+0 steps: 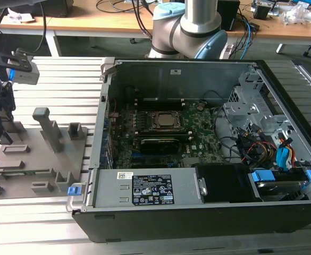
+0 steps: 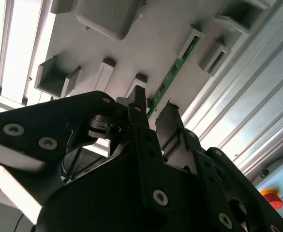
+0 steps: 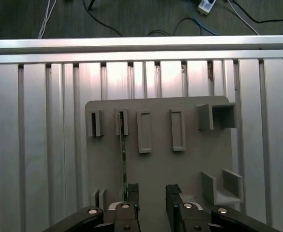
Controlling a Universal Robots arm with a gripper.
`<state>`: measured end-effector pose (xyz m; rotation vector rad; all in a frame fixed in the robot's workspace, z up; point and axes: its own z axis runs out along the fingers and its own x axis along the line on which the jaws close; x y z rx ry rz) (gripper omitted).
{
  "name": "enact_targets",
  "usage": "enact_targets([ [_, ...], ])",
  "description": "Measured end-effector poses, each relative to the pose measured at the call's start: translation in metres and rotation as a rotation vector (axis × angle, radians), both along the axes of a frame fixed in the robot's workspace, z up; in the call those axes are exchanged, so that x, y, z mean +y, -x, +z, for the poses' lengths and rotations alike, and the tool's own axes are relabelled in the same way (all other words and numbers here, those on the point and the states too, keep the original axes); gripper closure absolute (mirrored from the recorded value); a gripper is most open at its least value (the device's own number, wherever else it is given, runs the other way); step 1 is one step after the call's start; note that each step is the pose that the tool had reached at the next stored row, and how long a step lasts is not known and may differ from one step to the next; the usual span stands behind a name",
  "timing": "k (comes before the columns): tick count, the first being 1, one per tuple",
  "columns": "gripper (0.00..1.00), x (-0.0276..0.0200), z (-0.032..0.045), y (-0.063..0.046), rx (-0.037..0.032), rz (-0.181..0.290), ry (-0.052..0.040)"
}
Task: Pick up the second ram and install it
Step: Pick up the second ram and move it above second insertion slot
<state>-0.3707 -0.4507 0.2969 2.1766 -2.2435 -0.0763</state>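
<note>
The second ram [image 3: 123, 154] is a thin green stick standing on edge in a slot of the grey fixture plate [image 3: 189, 164]; it also shows in the second wrist view [image 2: 174, 75]. In both wrist views my gripper [image 3: 152, 191] [image 2: 153, 110] hovers just above the plate, open, with nothing between its fingers. The ram's near end lies just outside one finger [image 3: 132, 192], not in the gap. In the exterior view the gripper [image 1: 1, 138] hangs over the fixture plate [image 1: 33, 159] at the far left, away from the open computer case [image 1: 198, 212].
The case holds the green motherboard [image 1: 198, 127], cables and a power supply [image 1: 150, 188]. The fixture carries upright grey blocks [image 1: 46, 127] and empty slots [image 3: 144, 131]. A slatted aluminium table [image 3: 35, 145] lies beneath. The arm's base [image 1: 190, 26] stands behind the case. A red button [image 2: 269, 195] sits nearby.
</note>
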Motion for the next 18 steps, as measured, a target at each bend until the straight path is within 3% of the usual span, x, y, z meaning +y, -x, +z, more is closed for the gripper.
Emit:
enact_targets([
  [18,0.64,-0.0045,-0.0219,0.000,0.0000,0.000,0.0000],
])
